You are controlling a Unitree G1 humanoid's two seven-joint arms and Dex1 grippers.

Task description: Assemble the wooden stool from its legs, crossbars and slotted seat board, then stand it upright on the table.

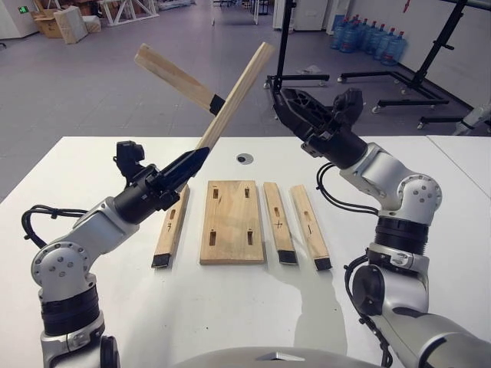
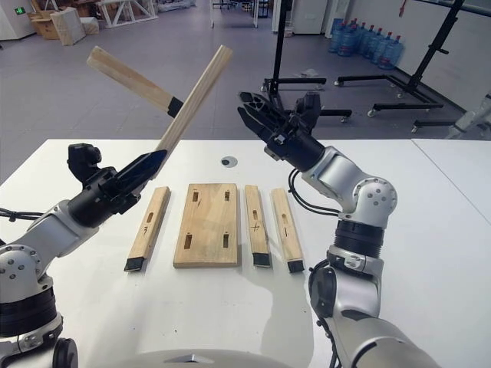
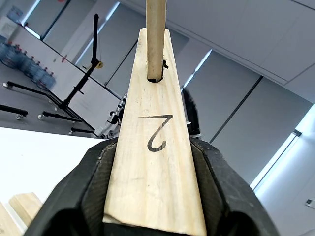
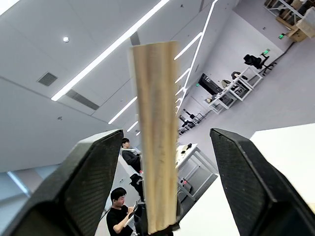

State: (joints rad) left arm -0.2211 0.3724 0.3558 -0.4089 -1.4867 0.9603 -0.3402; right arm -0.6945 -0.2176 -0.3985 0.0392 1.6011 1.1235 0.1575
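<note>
Upper centre: left claw (image 1: pixel 198 157) clamps leg (image 3: pixel 156 177) marked "2", crossbar (image 1: pixel 173 77) slotted through; right claw (image 1: pixel 313 103) gapes wide, holding nothing.

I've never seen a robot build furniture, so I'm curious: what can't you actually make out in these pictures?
Lower end of the held leg: covered by the left end effector, left wrist view.
How deep the crossbar sits in the slot: too small in the eye views.
Mark on the leftmost leg lying on the table: too small to read, eye views.
Underside of the seat board: faces down.
</note>
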